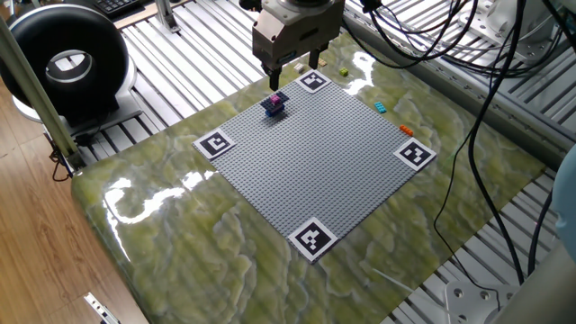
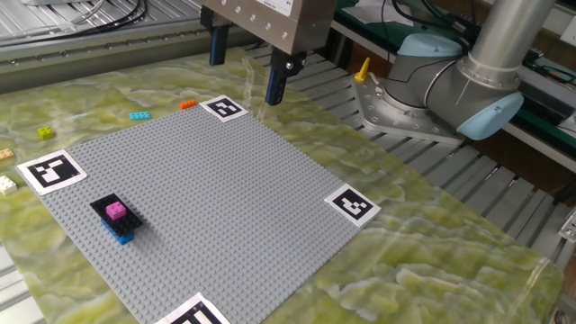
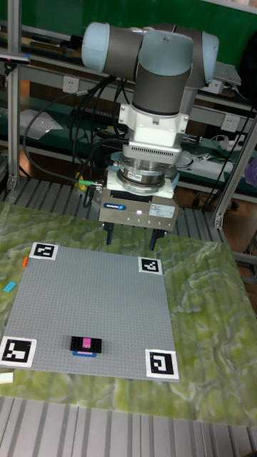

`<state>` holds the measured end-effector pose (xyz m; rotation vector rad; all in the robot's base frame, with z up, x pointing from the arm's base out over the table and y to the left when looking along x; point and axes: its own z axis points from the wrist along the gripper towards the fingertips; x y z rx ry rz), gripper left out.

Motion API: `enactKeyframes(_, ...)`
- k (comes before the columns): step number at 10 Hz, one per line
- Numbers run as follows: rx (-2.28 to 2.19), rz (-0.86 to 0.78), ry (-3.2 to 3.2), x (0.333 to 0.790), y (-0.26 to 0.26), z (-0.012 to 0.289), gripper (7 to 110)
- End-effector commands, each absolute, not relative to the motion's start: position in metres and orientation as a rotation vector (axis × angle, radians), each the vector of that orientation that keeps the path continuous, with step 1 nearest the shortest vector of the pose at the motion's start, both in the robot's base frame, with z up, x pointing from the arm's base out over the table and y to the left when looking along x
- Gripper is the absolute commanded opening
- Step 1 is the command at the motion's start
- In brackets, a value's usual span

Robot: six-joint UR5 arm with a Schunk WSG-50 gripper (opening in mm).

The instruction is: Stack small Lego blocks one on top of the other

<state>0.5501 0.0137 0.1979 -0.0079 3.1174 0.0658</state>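
Observation:
A small stack of Lego blocks (image 2: 115,216) stands on the grey baseplate (image 2: 216,198) near one corner tag: a magenta brick on a black one on a blue one, also seen as the stack (image 1: 275,103) and the stack (image 3: 88,345). My gripper (image 2: 247,63) hangs open and empty above the middle of the plate, well away from the stack. It shows too as the gripper (image 1: 290,67) and the gripper (image 3: 131,238). Loose blocks lie off the plate: cyan (image 2: 139,115), orange (image 2: 188,104), green (image 2: 46,132), tan (image 2: 4,154).
Black-and-white marker tags (image 2: 351,204) sit at the plate's corners. A whitish brick (image 2: 7,184) lies beside one tag. The arm's base (image 2: 423,81) stands behind the table, cables (image 1: 468,54) hang at one side, and a black round device (image 1: 67,63) sits off the table.

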Motion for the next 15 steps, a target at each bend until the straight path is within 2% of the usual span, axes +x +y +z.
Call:
enactKeyframes(1, -0.03, 0.059, 3.117, 0.55, 0.012, 0.199, 7)
enactKeyframes(4, -0.088, -0.011, 3.129, 0.547, 0.001, 0.199, 7)
enactKeyframes(7, -0.137, 0.061, 3.156, 0.54, 0.011, 0.197, 7)
enactKeyframes(9, -0.228, -0.04, 3.152, 0.54, -0.003, 0.196, 7)
enactKeyframes(15, -0.345, -0.057, 3.125, 0.544, -0.004, 0.197, 7)
